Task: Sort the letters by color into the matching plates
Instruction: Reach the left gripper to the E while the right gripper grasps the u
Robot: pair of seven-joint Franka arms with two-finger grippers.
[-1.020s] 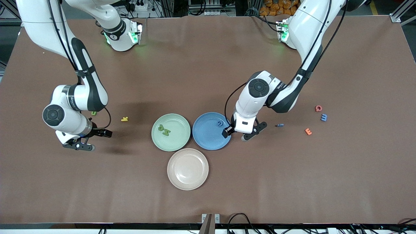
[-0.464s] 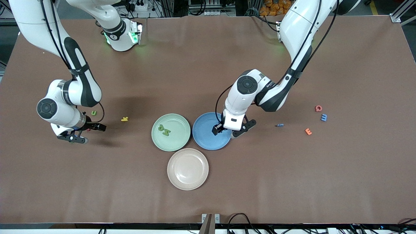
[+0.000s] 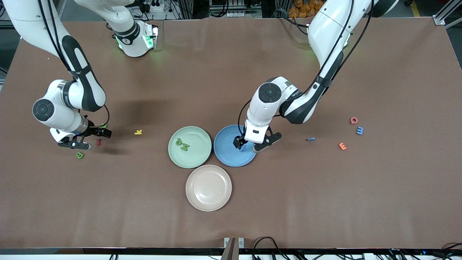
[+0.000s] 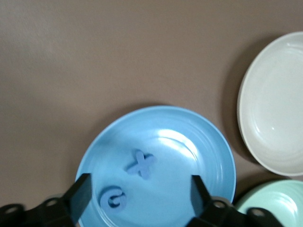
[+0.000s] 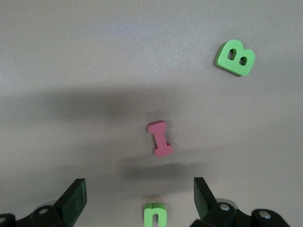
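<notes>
- Two blue letters, an X (image 4: pixel 140 164) and a G (image 4: pixel 113 199), lie in the blue plate (image 3: pixel 224 151); in the left wrist view they rest apart from each other, the G nearer the rim.
- Left gripper (image 3: pixel 247 143) hangs over the blue plate's 3 o'clock edge, fingers spread wide with nothing between them; the X lies just below the gap.
- Green plate (image 3: pixel 202 156) touches the blue plate on the side toward the right arm's end and holds two green letters (image 3: pixel 182 144), close together.
- Beige plate (image 3: pixel 208 187) sits nearer the front camera, at about 6 o'clock from the gap between the other two.
- Right gripper (image 3: pixel 85 138) is low over the table toward the right arm's end, fingers wide, holding nothing.
- Right wrist view: pink I (image 5: pixel 160 138), green B (image 5: pixel 236 57) and green n (image 5: pixel 155 214) lie loose on the table (image 5: pixel 94 56), well apart.
- Yellow letter (image 3: pixel 138 132) lies between the right gripper and the green plate.
- Toward the left arm's end: two blue letters (image 3: pixel 311 139) (image 3: pixel 359 130), a red one (image 3: pixel 353 120) and an orange E (image 3: pixel 342 146) on the table.
</notes>
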